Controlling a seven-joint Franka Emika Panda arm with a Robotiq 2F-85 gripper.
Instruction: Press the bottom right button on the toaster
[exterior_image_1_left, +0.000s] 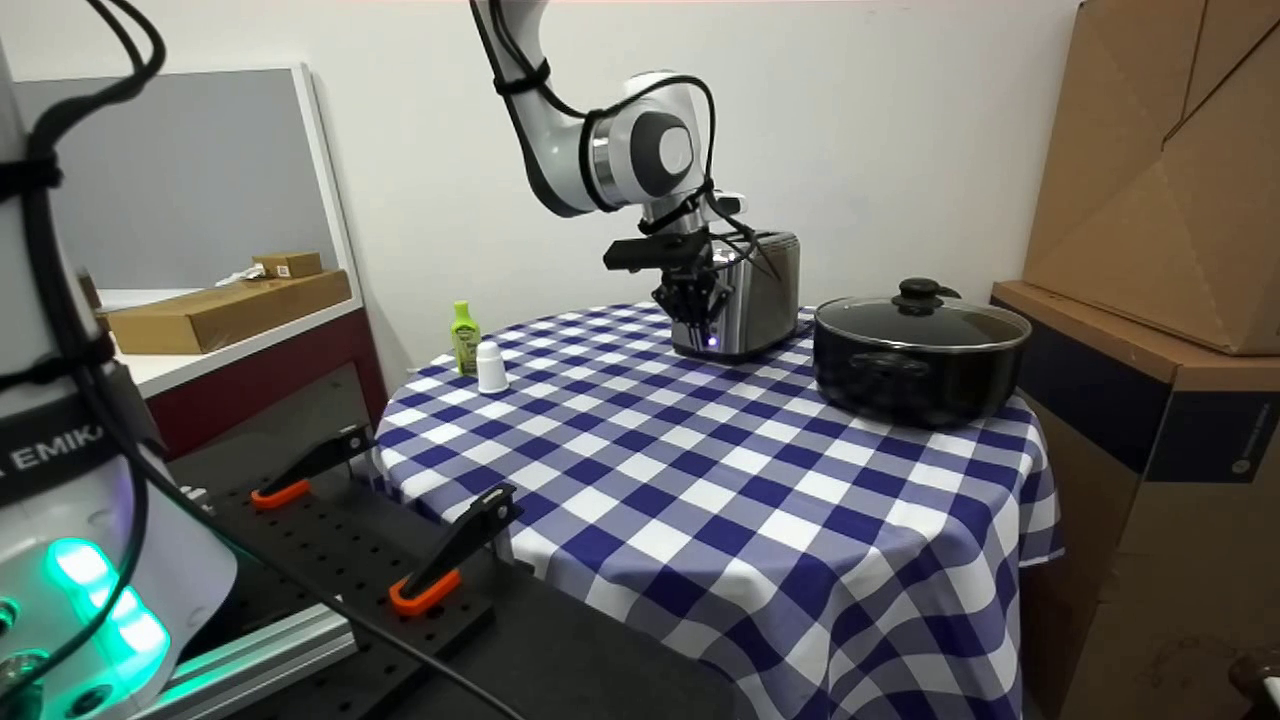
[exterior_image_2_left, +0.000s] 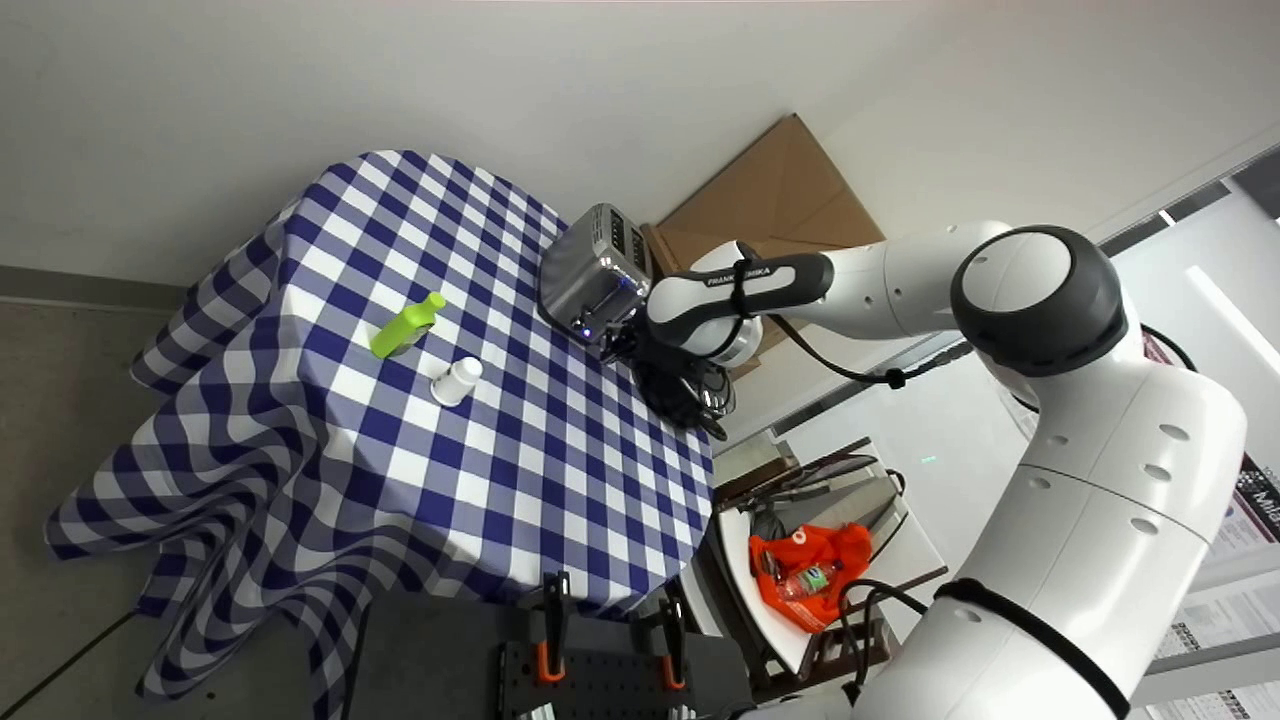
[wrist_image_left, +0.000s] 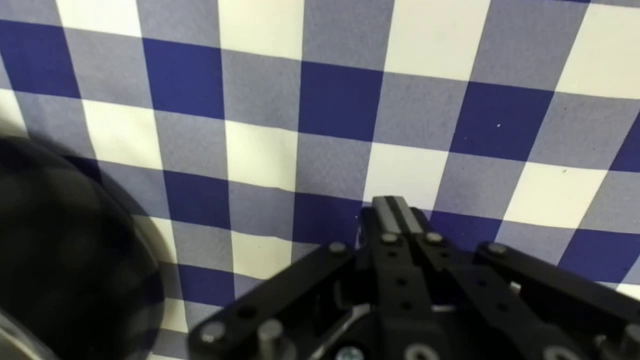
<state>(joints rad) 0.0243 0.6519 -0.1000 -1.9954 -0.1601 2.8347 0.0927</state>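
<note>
The silver toaster (exterior_image_1_left: 772, 290) stands at the far side of the checked table in an exterior view, and it also shows in an exterior view (exterior_image_2_left: 575, 268). A small bluish light glows low on its front face. My gripper (exterior_image_1_left: 706, 335) points down at the toaster's front, low near that light, and covers part of that face. It also shows at the toaster's lower front corner in an exterior view (exterior_image_2_left: 612, 348). In the wrist view the gripper (wrist_image_left: 396, 206) is shut with nothing between the fingertips, above the cloth. The toaster is out of the wrist view. I cannot tell whether the gripper touches it.
A black lidded pot (exterior_image_1_left: 915, 370) stands beside the toaster; its dark side shows in the wrist view (wrist_image_left: 70, 250). A green bottle (exterior_image_1_left: 465, 338) and a white cup-like object (exterior_image_1_left: 491, 368) stand on the checked tablecloth (exterior_image_1_left: 690, 460). Cardboard boxes (exterior_image_1_left: 1160, 180) rise beside the table.
</note>
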